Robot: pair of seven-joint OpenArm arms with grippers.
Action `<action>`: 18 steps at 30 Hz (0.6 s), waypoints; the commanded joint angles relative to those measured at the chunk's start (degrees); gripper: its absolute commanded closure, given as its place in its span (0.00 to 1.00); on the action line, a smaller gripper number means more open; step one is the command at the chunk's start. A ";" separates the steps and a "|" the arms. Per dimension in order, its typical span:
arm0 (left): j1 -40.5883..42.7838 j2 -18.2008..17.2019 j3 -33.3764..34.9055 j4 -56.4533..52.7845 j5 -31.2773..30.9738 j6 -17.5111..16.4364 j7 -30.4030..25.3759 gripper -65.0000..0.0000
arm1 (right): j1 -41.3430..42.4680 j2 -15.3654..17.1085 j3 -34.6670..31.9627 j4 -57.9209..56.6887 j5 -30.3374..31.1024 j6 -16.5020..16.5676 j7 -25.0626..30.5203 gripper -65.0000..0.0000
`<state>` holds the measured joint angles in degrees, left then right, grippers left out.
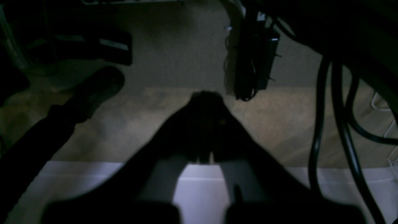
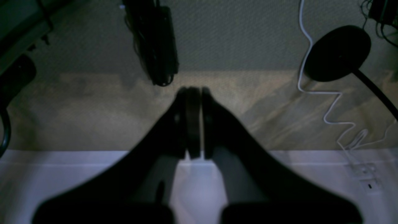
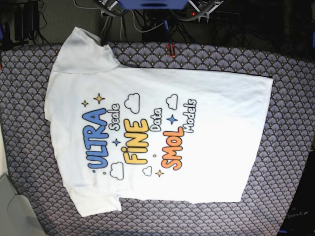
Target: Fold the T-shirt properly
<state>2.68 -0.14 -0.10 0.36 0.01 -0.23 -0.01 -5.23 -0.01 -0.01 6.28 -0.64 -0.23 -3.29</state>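
The T-shirt (image 3: 147,132) lies spread flat, print side up, on the patterned table (image 3: 290,147) in the base view. Its collar points left, its hem right, and its sleeves sit at the upper left and lower left. Parts of both arms show at the top edge of the base view. In the left wrist view my left gripper (image 1: 206,96) is a dark shape with its jaws together and nothing between them. The right gripper (image 2: 193,93) is also shut and empty. Both wrist views look down at carpet, and the shirt is out of view in them.
Black cables (image 1: 339,124) and a power brick (image 1: 255,59) hang over the carpet. A dark shoe (image 1: 99,84) is at the left. A black lamp base (image 2: 337,53) and a white cord (image 2: 329,105) lie on the floor. Cables (image 3: 147,14) crowd the table's far edge.
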 commanded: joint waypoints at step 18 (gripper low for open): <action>5.81 -1.22 0.14 10.32 0.30 0.36 0.58 1.00 | -0.52 -0.03 0.05 1.94 0.34 0.54 0.70 1.00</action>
<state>8.23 -1.26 0.03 10.61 0.21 0.16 0.84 -5.56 -0.01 -0.01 8.21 -0.62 -0.21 -2.39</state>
